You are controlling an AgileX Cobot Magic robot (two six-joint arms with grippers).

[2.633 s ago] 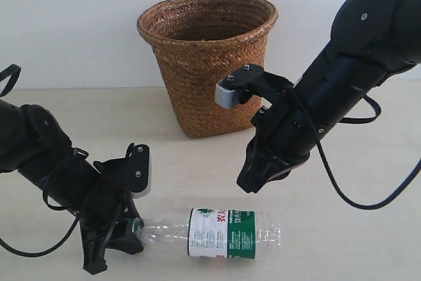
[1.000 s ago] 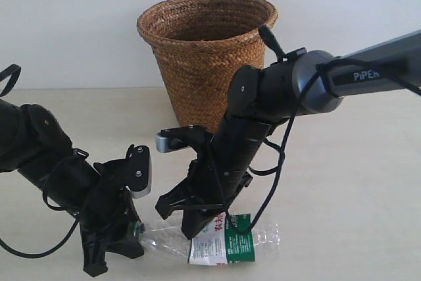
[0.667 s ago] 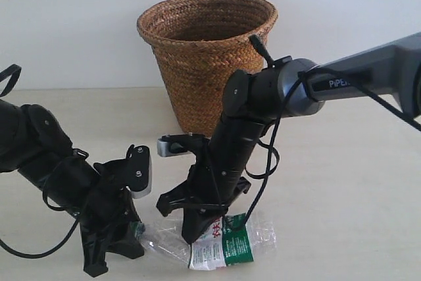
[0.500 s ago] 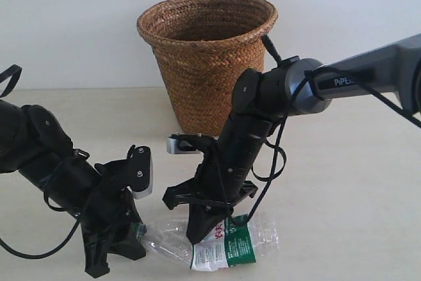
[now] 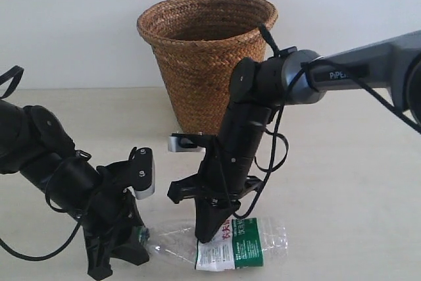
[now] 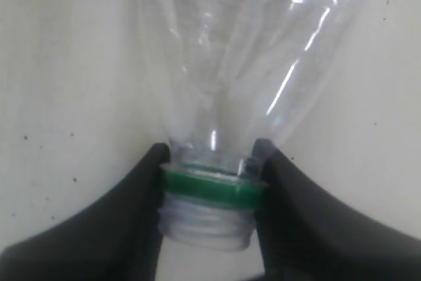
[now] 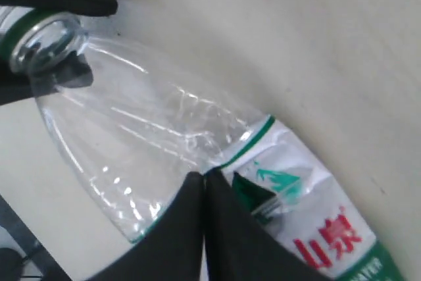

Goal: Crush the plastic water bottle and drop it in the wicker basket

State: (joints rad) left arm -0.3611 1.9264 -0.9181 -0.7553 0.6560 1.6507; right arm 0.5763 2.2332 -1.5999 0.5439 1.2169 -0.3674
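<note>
plastic water bottle (image 5: 240, 253) now creased under lowered, closed right fingers (image 5: 209, 226)

Dented plastic water bottle (image 5: 243, 252) on its side; wicker basket (image 5: 207, 64) upright behind

In the exterior view the left gripper (image 5: 135, 245) hides the neck of the plastic water bottle (image 5: 273, 238). The right gripper (image 5: 209, 233) covers the neck-side end of the bottle's label (image 5: 243, 251), whose large red print is readable in the right wrist view. Above the bottle, the right arm (image 5: 250, 129) masks part of the wicker basket's (image 5: 197, 57) base. The left wrist view cuts off the bottle's body, the right wrist view its base. Whether the right gripper's closed fingers (image 7: 243, 248) pinch any plastic cannot be told.
</note>
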